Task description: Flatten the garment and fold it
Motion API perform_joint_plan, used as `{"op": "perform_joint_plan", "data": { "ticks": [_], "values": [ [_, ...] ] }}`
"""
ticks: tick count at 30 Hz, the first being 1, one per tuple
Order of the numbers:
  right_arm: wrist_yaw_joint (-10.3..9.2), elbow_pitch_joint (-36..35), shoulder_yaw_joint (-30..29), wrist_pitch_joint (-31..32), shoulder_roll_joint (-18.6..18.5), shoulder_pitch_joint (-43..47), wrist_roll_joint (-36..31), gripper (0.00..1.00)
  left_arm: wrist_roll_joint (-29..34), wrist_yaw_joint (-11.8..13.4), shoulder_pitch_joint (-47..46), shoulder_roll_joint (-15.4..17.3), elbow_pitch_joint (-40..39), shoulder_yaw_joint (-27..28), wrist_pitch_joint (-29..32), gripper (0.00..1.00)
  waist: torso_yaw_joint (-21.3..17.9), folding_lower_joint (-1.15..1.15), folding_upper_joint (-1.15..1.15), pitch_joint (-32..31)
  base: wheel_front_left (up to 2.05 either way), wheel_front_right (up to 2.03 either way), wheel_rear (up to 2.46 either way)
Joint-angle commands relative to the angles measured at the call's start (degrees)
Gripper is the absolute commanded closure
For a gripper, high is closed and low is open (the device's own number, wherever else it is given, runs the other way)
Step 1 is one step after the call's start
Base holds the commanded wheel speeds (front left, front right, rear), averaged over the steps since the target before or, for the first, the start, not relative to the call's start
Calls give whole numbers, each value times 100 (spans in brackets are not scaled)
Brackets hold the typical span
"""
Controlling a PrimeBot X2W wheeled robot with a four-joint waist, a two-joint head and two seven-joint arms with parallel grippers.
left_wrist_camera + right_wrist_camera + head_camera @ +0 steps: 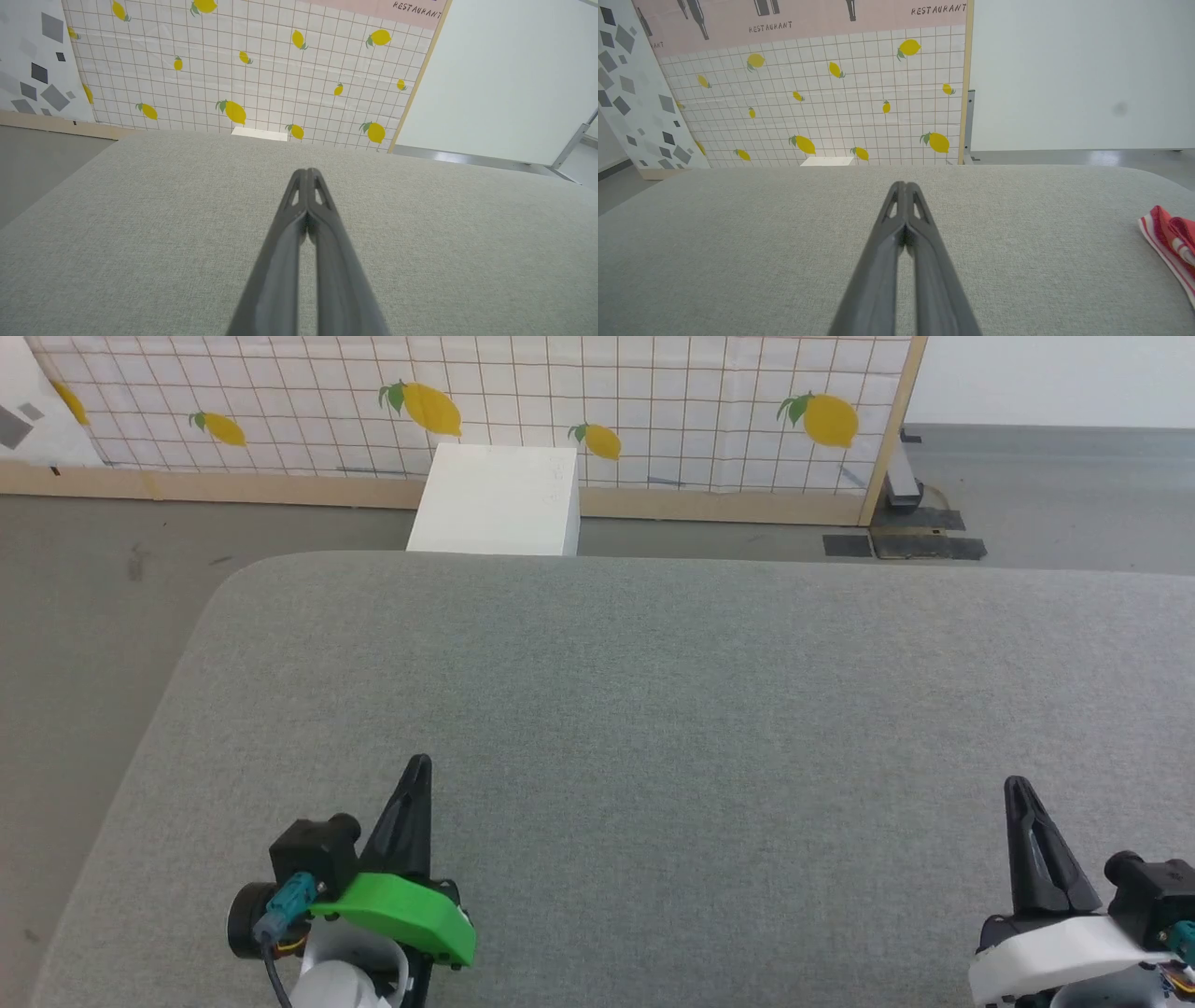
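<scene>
A bit of the garment (1170, 242), red cloth with red-and-white striped trim, pokes in at the far right edge of the right wrist view, lying on the grey surface well to the right of my right gripper (904, 185). That gripper is shut with nothing between its fingers; in the head view it stands at the lower right (1018, 788). My left gripper (422, 763) stands at the lower left of the head view. Its two dark fingers meet at the tips in the left wrist view (307, 171), shut on nothing, above bare grey cloth.
The grey fabric-covered table (653, 691) has a rounded far-left corner. Behind it stand a white box (497, 500) on the grey floor and a lemon-print tiled wall panel (560, 401) with a wooden frame.
</scene>
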Motion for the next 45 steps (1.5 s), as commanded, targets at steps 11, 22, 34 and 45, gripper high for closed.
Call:
{"op": "perform_joint_plan", "data": {
  "ticks": [11, 22, 34, 45],
  "values": [
    [-2, -38, 91, 107, 3, -93, -119, 100, 239, 87, 116, -6, -176, 81, 144, 100, -36, 0, 0, 4, 0, 0, 0],
    [-3, -56, 159, 199, 4, -135, -182, 100, 371, 130, 167, -9, -312, 146, 272, 100, -72, 0, 0, 8, 0, 0, 0],
    [-4, -76, 233, 299, 5, -180, -250, 100, 514, 177, 222, -12, -458, 215, 411, 100, -110, 0, 0, 12, 0, 0, 0],
    [-5, -95, 302, 391, 6, -221, -313, 100, 647, 220, 272, -14, -594, 280, 540, 100, -146, 0, 0, 16, 0, 0, 0]
  ]
}}
